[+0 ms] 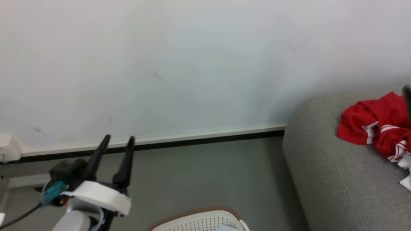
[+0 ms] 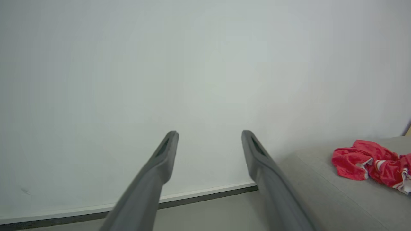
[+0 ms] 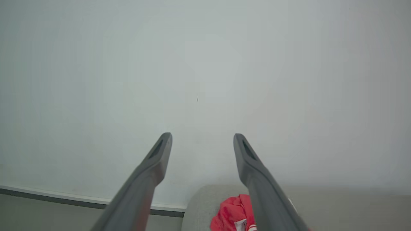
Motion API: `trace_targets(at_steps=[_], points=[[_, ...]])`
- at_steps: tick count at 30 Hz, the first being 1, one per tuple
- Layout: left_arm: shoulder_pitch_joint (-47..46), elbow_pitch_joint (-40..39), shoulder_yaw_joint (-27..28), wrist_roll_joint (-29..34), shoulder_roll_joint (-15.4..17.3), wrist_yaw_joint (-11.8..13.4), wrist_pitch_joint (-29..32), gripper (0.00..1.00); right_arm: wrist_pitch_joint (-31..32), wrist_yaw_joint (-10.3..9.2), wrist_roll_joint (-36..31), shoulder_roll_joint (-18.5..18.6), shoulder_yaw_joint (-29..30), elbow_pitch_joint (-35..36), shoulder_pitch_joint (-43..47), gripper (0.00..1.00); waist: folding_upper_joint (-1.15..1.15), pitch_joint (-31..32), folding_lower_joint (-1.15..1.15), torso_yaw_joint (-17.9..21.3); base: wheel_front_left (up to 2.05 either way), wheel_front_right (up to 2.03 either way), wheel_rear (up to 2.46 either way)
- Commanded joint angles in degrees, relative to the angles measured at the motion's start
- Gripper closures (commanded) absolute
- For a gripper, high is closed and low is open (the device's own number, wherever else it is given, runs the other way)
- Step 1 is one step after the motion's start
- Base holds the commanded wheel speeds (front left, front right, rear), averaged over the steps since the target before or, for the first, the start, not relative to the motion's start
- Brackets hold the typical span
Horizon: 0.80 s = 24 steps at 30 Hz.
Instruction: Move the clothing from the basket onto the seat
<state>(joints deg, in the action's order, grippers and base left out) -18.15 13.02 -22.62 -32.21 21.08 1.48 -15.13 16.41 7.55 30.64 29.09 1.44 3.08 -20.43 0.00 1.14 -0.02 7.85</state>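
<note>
Clothing point(image 1: 375, 126) is lying crumpled on the seat point(image 1: 327, 179), near its rounded left end. The basket point(image 1: 199, 221) is standing on the floor point(image 1: 205, 173) near that end. The left gripper point(image 1: 118, 137) is hanging over the floor, jaws spread and empty; the right gripper point(image 3: 202, 135) is hanging above the clothing, likewise spread and empty.

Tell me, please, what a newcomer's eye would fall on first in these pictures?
The bright red clothing stands out at once, lying crumpled on the grey seat at the right of the head view. Next comes the left gripper at the lower left, open and empty, pointing toward the pale wall. The brown-rimmed white basket peeks in at the bottom edge.
</note>
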Motion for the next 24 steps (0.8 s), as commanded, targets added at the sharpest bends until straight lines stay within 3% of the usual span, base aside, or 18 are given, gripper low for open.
trace_targets(at_steps=[1,6,13,18,24], points=[[2.29,-0.14,2.00,0.73,0.32,0.53,-0.01,0.00,-2.20,-0.13,-1.04,-1.43,-1.14,0.08,2.96,0.00,0.00,1.87,0.02,-1.81,0.00,0.00,0.00],[8.03,0.53,7.94,2.40,-0.77,1.44,0.00,0.00,-13.52,-0.13,-3.91,-7.34,-4.33,-1.75,9.87,0.00,0.00,2.80,0.02,-3.88,0.00,0.00,0.00],[14.04,2.12,14.86,7.33,-5.77,1.38,0.00,0.00,-29.23,-0.15,-8.26,-13.16,-10.65,-10.92,17.28,0.00,0.00,3.25,0.02,-5.91,0.00,0.00,0.00],[17.22,2.67,20.01,12.13,-9.67,-0.53,0.00,0.00,-31.53,-0.14,-8.97,-17.87,-11.29,-16.42,19.18,0.00,0.00,3.48,0.02,-6.26,0.00,0.00,0.00],[18.89,4.71,24.36,16.89,-13.50,-4.58,-0.01,0.00,-31.55,-0.14,-10.55,-20.04,-11.07,-18.51,18.62,0.00,0.00,3.45,0.02,-6.01,0.00,0.00,0.00]])
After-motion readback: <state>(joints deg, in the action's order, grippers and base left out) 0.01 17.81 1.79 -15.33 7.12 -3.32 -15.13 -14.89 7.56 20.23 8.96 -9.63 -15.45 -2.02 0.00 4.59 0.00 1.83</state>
